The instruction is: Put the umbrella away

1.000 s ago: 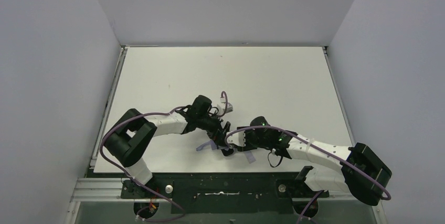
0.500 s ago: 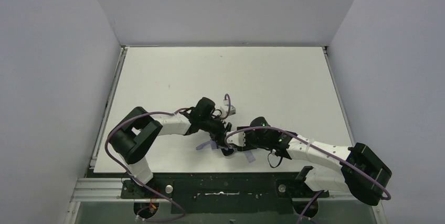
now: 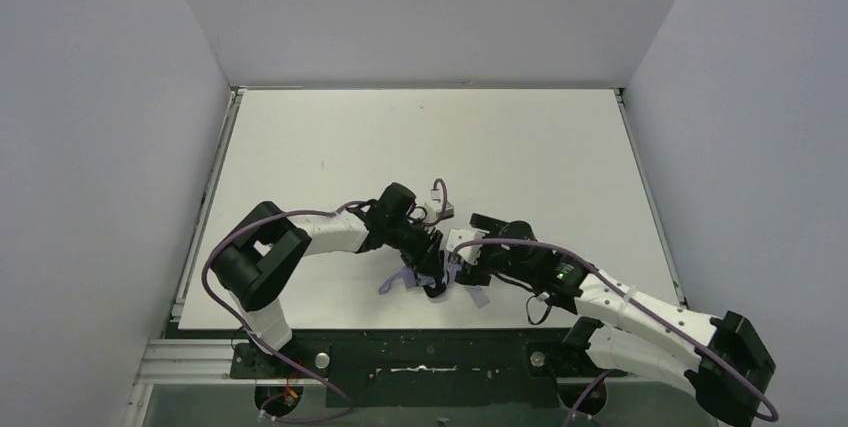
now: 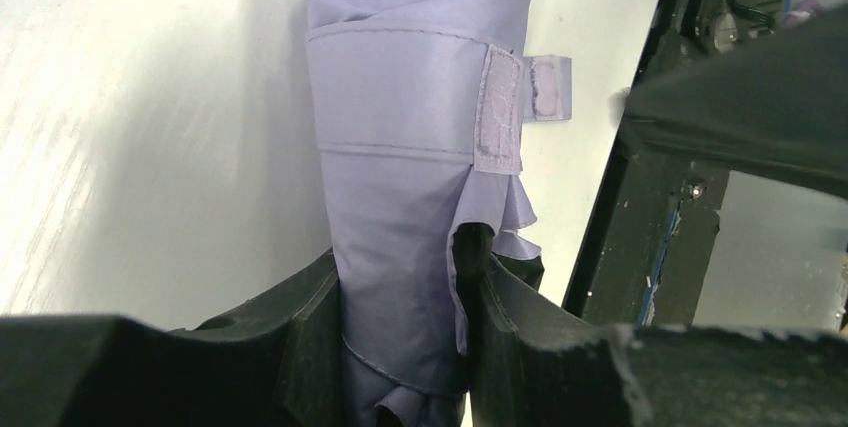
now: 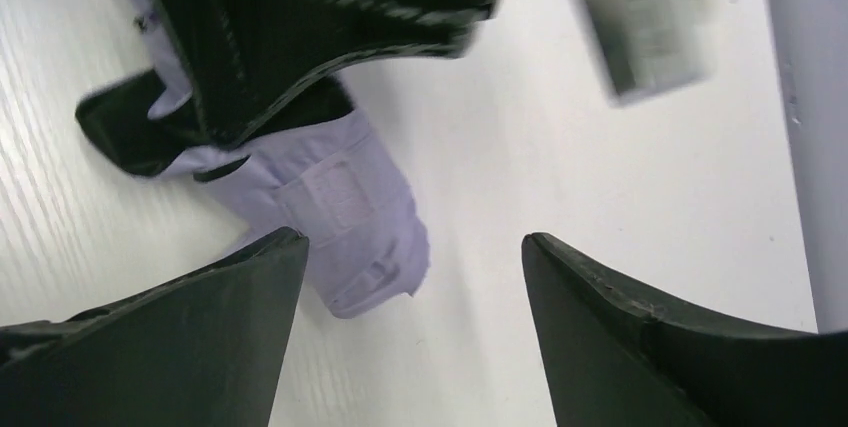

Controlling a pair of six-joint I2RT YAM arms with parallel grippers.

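Observation:
The umbrella is a folded roll of pale lavender fabric lying on the white table, with its closure strap wrapped round it. My left gripper is shut on the roll; both black fingers press its sides just below the strap. From above, the left gripper covers the middle of the umbrella, and lavender ends stick out on either side. My right gripper is open above the table, with nothing between its fingers. The umbrella lies just off its left finger. Handle and shaft are hidden.
The table's near edge and the black frame run close beside the umbrella. Both wrists crowd together near the front middle of the table, the right gripper just right of the left one. Purple cables loop over both arms.
My left gripper has come down and closed on the umbrella. The right gripper has opened, let go of it and risen a little, turning as it went.

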